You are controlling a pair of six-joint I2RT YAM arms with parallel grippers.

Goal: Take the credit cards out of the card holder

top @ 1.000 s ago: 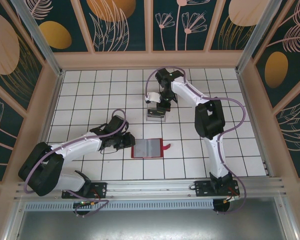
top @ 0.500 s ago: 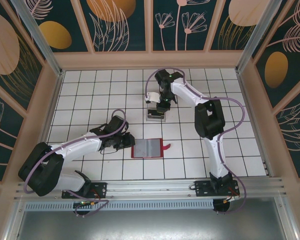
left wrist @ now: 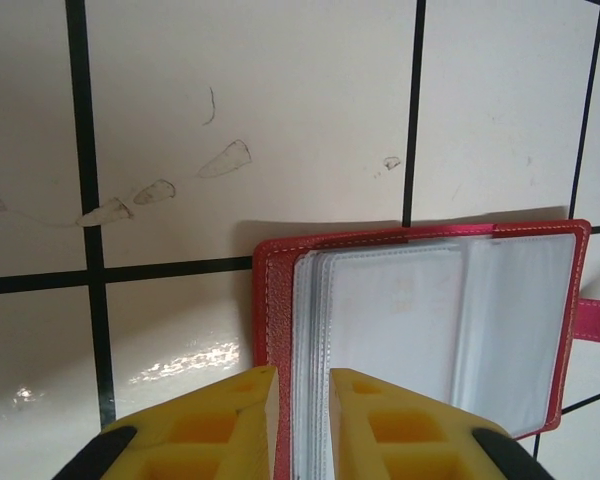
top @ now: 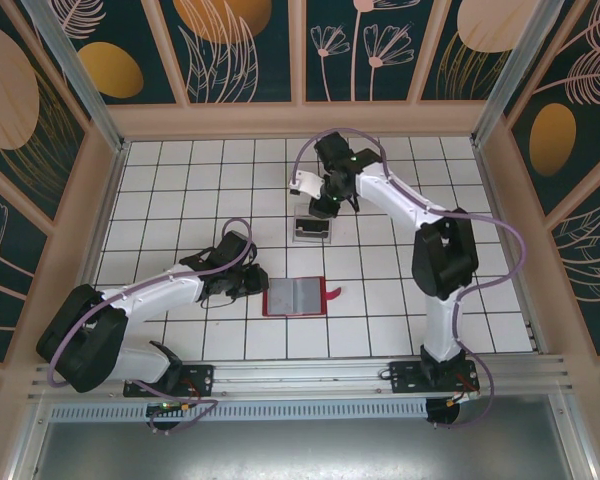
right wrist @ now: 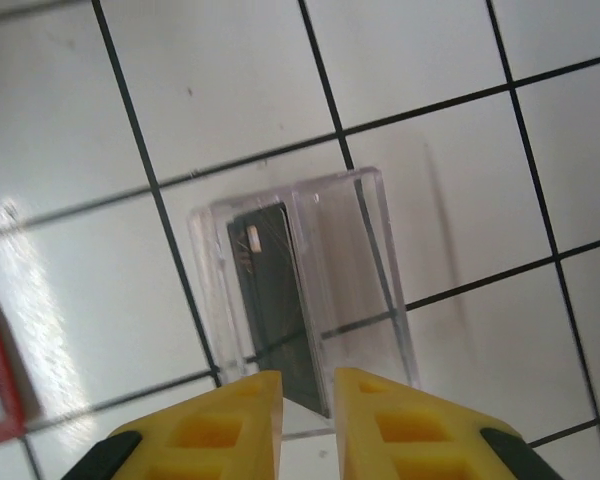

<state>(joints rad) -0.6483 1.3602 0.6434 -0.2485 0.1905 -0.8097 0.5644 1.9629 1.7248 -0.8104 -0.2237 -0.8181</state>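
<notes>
Moved: right arm (top: 435,255), elbow swung outward. Left gripper (left wrist: 302,388) slightly parted over card holder (top: 295,296) left edge; holder red, open flat, greyish pockets. Beyond holder: clear tray (top: 312,238), 1 dark grey credit card (right wrist: 270,290) inside. Right gripper (right wrist: 308,388) above tray, slightly parted, empty.

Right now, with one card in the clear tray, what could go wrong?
The dark card sits in the clear tray, close under the right gripper; a low pass could knock it out or shove the tray. The left gripper only hovers over the left edge of the card holder, so pulling another card might drag or fold it.
</notes>
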